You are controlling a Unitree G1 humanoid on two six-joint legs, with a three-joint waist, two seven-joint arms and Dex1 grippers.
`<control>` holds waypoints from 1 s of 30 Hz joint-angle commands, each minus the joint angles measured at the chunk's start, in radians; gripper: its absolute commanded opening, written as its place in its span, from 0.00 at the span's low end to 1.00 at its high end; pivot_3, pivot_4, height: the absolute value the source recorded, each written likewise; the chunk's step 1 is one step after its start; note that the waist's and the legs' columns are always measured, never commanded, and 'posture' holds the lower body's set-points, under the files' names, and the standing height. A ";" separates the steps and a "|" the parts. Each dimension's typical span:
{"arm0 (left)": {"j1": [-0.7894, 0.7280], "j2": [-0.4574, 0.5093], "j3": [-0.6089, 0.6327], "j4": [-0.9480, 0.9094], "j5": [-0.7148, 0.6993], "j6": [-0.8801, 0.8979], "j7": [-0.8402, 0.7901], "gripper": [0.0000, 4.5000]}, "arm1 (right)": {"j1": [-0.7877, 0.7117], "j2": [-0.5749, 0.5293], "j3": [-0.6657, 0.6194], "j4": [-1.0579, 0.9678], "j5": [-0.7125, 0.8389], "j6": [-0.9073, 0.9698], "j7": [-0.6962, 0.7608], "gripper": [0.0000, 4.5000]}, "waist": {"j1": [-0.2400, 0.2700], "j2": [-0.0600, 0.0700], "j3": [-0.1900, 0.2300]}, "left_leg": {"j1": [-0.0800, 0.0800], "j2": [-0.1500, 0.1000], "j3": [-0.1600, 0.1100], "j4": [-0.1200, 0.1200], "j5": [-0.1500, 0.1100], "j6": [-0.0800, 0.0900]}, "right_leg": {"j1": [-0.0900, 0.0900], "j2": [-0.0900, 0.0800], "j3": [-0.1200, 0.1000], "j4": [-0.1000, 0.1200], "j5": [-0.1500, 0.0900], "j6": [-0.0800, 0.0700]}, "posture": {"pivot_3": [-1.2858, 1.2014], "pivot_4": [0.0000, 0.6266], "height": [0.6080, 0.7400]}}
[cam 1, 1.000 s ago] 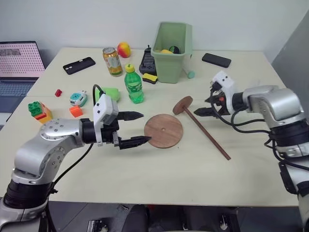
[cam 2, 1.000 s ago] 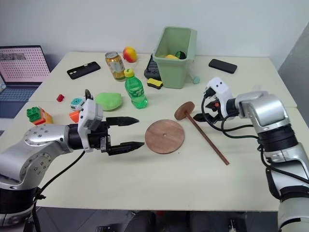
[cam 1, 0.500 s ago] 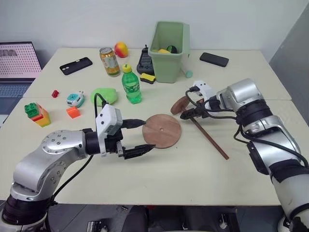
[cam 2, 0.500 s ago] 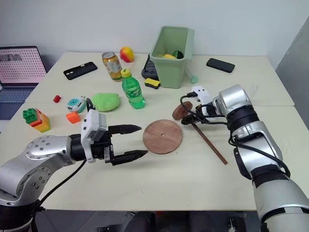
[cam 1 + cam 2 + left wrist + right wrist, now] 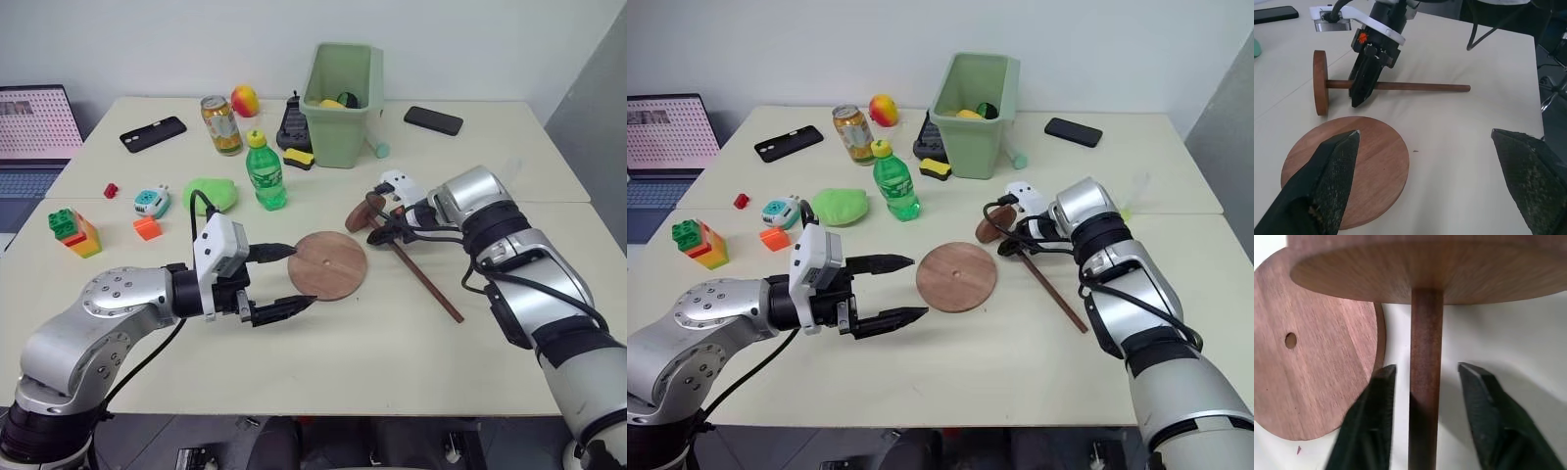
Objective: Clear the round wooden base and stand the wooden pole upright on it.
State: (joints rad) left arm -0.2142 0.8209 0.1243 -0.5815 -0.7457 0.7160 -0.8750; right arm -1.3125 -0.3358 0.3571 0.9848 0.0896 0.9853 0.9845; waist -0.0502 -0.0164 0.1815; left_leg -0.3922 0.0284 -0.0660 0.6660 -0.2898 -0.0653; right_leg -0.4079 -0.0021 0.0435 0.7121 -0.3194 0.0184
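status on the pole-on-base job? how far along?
Done: the round wooden base lies flat with nothing on it. In hand: the right gripper straddles the wooden pole just behind its end disc, fingers either side of the rod but with gaps showing, so no firm grip yet. The left gripper is open beside the base. Left: grip, lift, and stand the pole upright on the base.

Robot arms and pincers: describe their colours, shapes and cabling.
Both arms are rounded silver-grey shells with black joint sections and loose black cables. The left pincer has two black, tapering, pointed fingers on a white boxy wrist block. The right pincer is likewise black, beneath a white bracket with a small orange mark.
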 commanded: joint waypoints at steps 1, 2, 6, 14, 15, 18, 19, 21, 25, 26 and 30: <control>-0.008 0.007 0.014 -0.021 -0.007 -0.020 -0.009 1.00 | -0.049 0.002 -0.030 0.018 -0.015 -0.024 0.018 0.22 | 0.000 0.000 0.000 | 0.000 0.000 0.000 0.000 0.000 0.000 | 0.000 0.000 0.000 0.000 0.000 0.000 | 0.52 0.24 1.00; -0.009 0.007 0.010 -0.017 -0.004 -0.023 -0.014 1.00 | -0.054 0.003 -0.037 0.025 -0.015 -0.025 0.014 0.16 | 0.000 0.000 0.000 | 0.000 0.000 0.000 0.000 0.000 0.000 | 0.000 0.000 0.000 0.000 0.000 0.000 | 0.52 0.24 1.00; -0.015 0.002 0.002 -0.002 0.005 -0.038 -0.030 1.00 | -0.071 0.003 -0.072 0.041 -0.012 -0.015 0.006 0.05 | 0.000 0.000 0.000 | 0.000 0.000 0.000 0.000 0.000 0.000 | 0.000 0.000 0.000 0.000 0.000 0.000 | 0.52 0.24 1.00; 0.021 -0.093 0.069 0.095 0.074 -0.196 0.005 1.00 | -0.169 -0.033 -0.437 -0.180 0.202 0.040 -0.124 0.05 | 0.000 0.001 0.000 | -0.001 0.000 0.001 0.000 0.000 0.000 | -0.002 0.000 0.000 0.000 0.000 0.000 | 0.52 0.24 1.00; 0.046 -0.101 0.083 0.080 0.068 -0.184 0.031 1.00 | -0.136 -0.025 -0.496 -0.321 0.245 0.035 -0.154 0.05 | -0.002 0.001 0.000 | -0.002 0.001 0.001 -0.001 0.000 0.000 | -0.002 0.000 0.000 0.000 0.000 0.000 | 0.52 0.24 1.00; 0.129 -0.139 0.153 0.006 -0.088 -0.110 0.077 1.00 | -0.010 0.040 -0.611 -0.671 0.335 0.128 -0.283 0.05 | -0.004 0.001 0.000 | -0.005 0.002 -0.001 -0.001 0.000 0.000 | -0.004 0.000 0.000 -0.001 0.000 0.000 | 0.52 0.24 1.00; 0.175 -0.148 0.165 -0.029 -0.099 -0.106 0.095 1.00 | 0.067 0.070 -0.600 -0.804 0.341 0.074 -0.306 0.05 | -0.003 -0.001 -0.001 | -0.006 0.002 -0.003 -0.001 0.000 0.000 | -0.004 -0.001 0.000 -0.001 0.000 0.000 | 0.52 0.24 1.00; 0.291 -0.163 0.172 -0.107 -0.060 -0.158 0.083 1.00 | 0.205 0.154 -0.592 -1.026 0.366 -0.006 -0.362 0.05 | -0.005 -0.003 -0.003 | -0.007 0.003 -0.006 -0.002 0.000 0.000 | -0.003 -0.001 -0.002 -0.002 0.000 0.000 | 0.52 0.24 1.00; 0.501 -0.209 0.179 -0.165 0.039 -0.260 0.084 1.00 | 0.428 0.274 -0.492 -1.240 0.307 -0.239 -0.447 0.05 | -0.006 0.000 -0.001 | -0.006 0.000 -0.007 -0.001 0.000 -0.001 | -0.005 -0.003 0.001 0.000 0.000 0.000 | 0.52 0.24 1.00; 0.531 -0.216 0.179 -0.164 0.057 -0.284 0.076 1.00 | 0.454 0.292 -0.478 -1.259 0.304 -0.266 -0.460 0.05 | -0.006 0.000 -0.002 | -0.006 0.000 -0.008 -0.001 0.001 -0.002 | -0.005 -0.003 0.001 0.001 0.000 0.000 | 0.52 0.24 1.00; 0.611 -0.254 0.156 -0.135 0.122 -0.372 0.068 1.00 | 0.554 0.372 -0.406 -1.278 0.269 -0.390 -0.534 0.05 | 0.002 0.002 -0.001 | -0.002 0.000 -0.008 -0.001 0.002 -0.003 | -0.001 -0.002 -0.002 0.002 0.000 0.000 | 0.52 0.24 1.00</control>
State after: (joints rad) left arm 0.3901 0.5716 0.2841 -0.7097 -0.6485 0.3941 -0.7985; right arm -0.7764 0.0165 -0.0721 -0.2530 0.3711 0.6656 0.4828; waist -0.0481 -0.0149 0.1805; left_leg -0.3902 0.0286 -0.0735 0.6648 -0.2878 -0.0684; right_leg -0.4051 -0.0034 0.0415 0.7142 -0.3193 0.0182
